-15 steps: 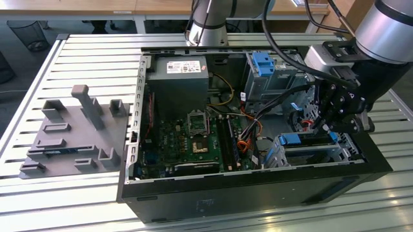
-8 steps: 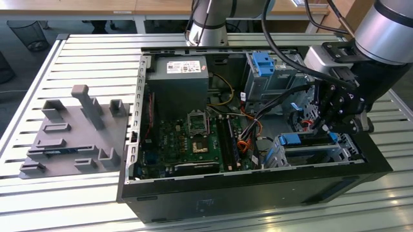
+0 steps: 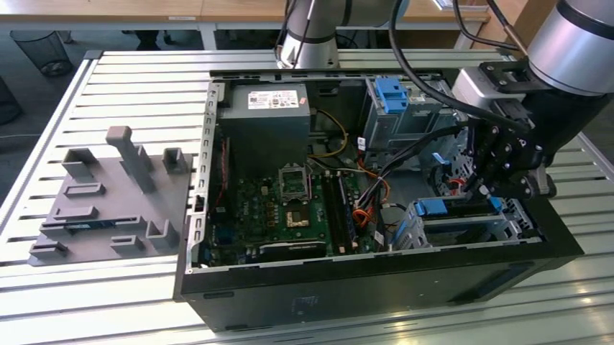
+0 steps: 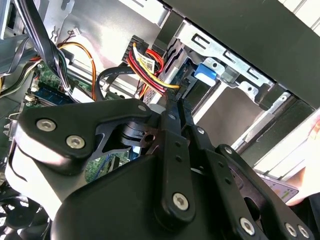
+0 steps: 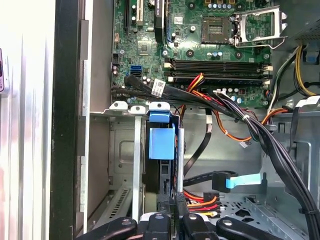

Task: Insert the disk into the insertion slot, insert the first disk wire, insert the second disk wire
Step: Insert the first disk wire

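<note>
Slatted table (image 3: 125, 86) carries the open case (image 3: 384, 284); tool (image 5: 173, 210), fingers together, covers one end of the disk (image 5: 161, 142).

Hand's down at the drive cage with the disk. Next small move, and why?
Probably a short, slow push straight toward the insertion slot. The hand sits in line with the disk, which is already inside it, and red-and-yellow wires lie right beside the hand. Whether the disk is fully seated can't be told.

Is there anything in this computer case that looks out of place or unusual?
Yes. The processor socket on the motherboard is bare, its metal frame flipped open. Also, a black cable with a light blue end lies loose, joined to nothing visible.
</note>
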Motion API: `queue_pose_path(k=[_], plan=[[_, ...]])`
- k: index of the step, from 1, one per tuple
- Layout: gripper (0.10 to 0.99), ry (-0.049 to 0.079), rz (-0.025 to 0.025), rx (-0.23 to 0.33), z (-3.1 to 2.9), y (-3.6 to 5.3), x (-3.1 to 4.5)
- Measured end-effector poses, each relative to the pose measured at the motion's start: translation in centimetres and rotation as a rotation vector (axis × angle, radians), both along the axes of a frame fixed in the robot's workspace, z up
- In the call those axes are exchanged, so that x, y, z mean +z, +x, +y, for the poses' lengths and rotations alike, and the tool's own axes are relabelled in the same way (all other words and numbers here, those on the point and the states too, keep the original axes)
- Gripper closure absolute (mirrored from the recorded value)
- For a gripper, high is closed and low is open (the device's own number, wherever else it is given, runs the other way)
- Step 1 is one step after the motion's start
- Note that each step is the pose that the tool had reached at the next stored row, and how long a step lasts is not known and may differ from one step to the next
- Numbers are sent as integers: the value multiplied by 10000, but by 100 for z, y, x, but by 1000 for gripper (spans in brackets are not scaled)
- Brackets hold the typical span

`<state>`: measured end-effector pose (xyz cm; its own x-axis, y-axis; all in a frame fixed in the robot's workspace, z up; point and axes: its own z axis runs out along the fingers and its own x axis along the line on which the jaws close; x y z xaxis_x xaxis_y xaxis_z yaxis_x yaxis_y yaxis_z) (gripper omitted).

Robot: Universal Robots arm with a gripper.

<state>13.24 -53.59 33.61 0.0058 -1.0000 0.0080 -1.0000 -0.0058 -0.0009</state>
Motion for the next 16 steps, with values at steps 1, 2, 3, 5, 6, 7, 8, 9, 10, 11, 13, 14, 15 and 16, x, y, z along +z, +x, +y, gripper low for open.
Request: queue_pose_path(k=[1,2,3,5,6,7,8,9,10,11,13,14,15,16], plan=[[925,-2,0,0,0,0,9],[925,1,0,0,0,0,9],[925,0,-1,0,0,0,9],[925,-2,-15,-1,-2,0,6],[925,-2,-19,-3,-2,0,3],[925,-3,-23,-9,-3,0,1],[925,-3,-24,-15,-3,0,-1],[925,-3,-25,-19,-3,0,-3],[925,-3,-25,-20,-3,0,-5],[925,-3,-25,-21,-3,-1,-10],[925,-1,-25,-21,-3,-1,-12],[925,0,-25,-21,-4,-1,-13],[925,-2,-25,-21,-5,-1,-10],[925,-2,-25,-21,-5,-1,-3]])
